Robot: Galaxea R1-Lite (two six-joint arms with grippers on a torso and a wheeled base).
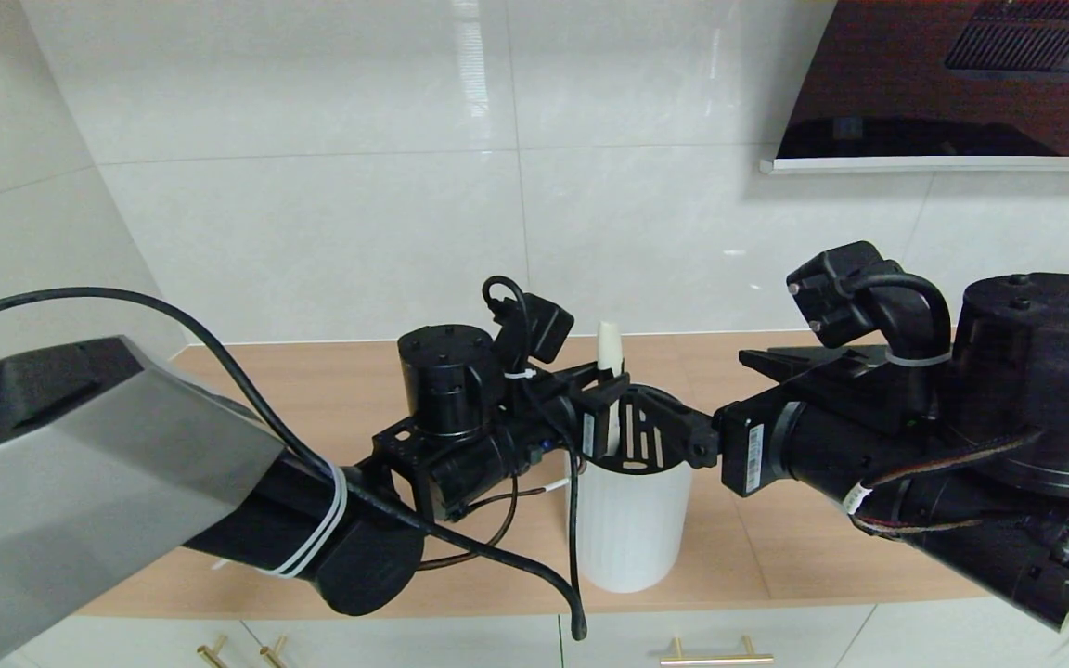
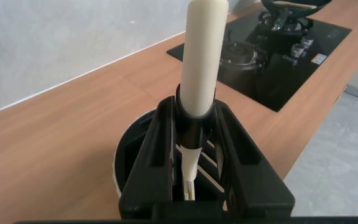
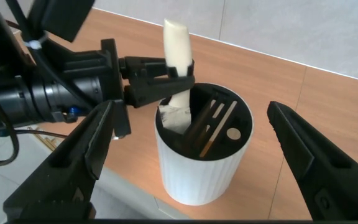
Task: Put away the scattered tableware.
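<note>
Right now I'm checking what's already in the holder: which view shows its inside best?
The right wrist view: it looks down into the holder, showing the slotted insert and cream handle. The head view gives its ribbed side; the left wrist view, some rim behind the left gripper.

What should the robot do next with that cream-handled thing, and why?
Probably open the left pincer and let the utensil drop. It is clamped upright, and its lower end is inside the rim of the white holder.
</note>
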